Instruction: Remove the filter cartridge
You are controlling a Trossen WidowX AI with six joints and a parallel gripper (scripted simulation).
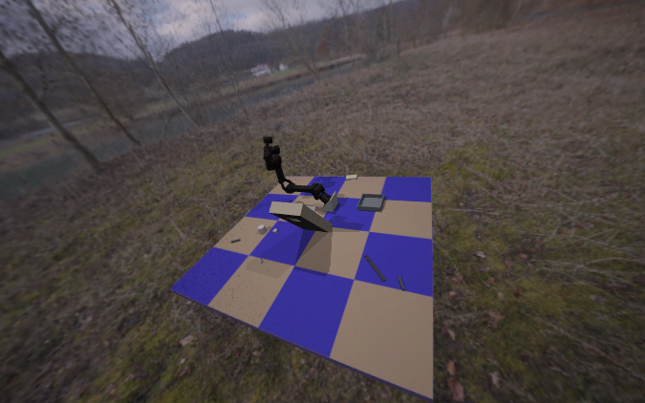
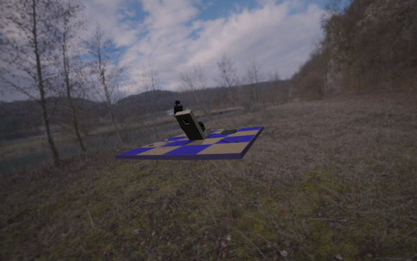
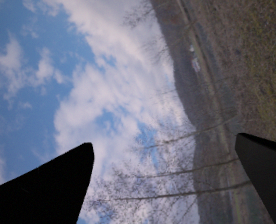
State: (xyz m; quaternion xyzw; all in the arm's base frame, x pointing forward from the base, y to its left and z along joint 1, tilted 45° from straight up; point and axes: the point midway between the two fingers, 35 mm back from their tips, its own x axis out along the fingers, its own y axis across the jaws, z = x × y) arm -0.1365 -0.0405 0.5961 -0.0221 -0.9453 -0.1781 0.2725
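I see my gripper (image 3: 166, 147) spread wide on nothing, its dark wedge fingers framing sky. The boxy tan service panel (image 1: 300, 215) leans on the checkered board; its cartridge is too small to make out. Beyond the panel sits the shallow grey tray (image 1: 370, 202), well apart, with dark bars (image 1: 375, 267) lying nearer the board's edge.
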